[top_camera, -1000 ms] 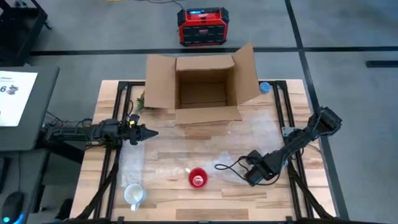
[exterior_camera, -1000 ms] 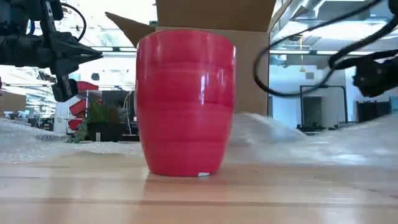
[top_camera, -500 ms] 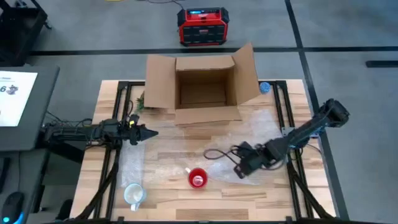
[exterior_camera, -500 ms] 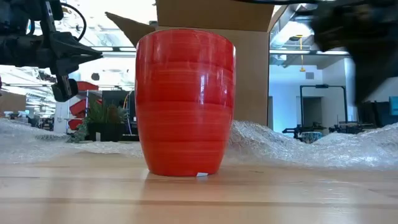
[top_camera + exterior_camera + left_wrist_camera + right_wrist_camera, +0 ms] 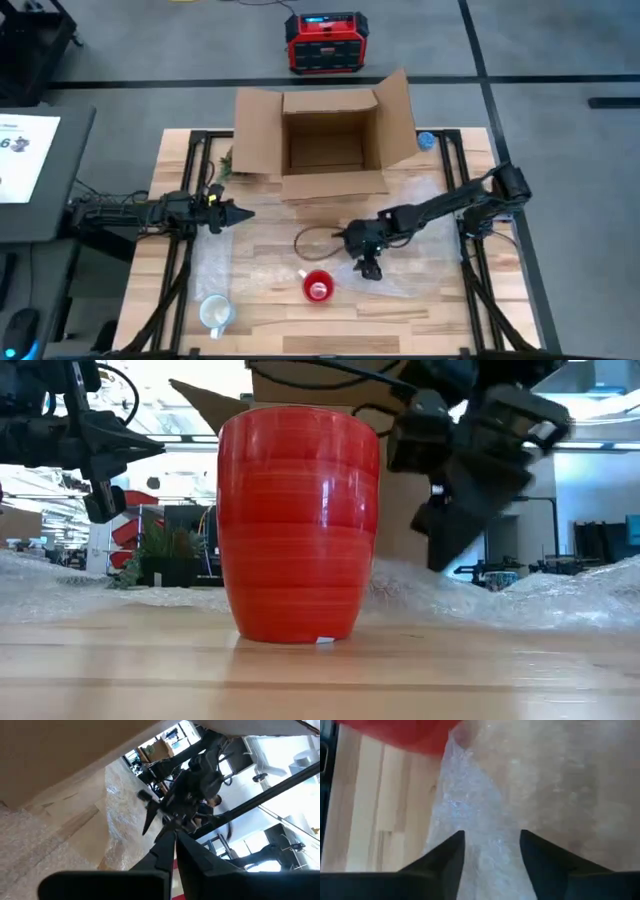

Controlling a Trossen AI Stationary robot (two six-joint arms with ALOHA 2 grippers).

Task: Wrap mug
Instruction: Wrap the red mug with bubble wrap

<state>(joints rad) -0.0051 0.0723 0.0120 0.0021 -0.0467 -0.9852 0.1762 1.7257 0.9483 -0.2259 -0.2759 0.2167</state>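
The big brown cardboard box (image 5: 325,145) stands open at the back of the table. In front of it lies the clear bubble wrap sheet (image 5: 415,215). The shiny red mug (image 5: 318,287) stands upright by the wrap's edge. The right gripper (image 5: 367,268) hangs just beside the mug, fingers apart over the wrap; it could bump the mug over. The left gripper (image 5: 238,214) waits well apart, fingers together.

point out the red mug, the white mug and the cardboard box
red mug (image 5: 317,286), high view, on its open top
white mug (image 5: 214,311), high view, on its rim
cardboard box (image 5: 322,150), high view, on its inside floor
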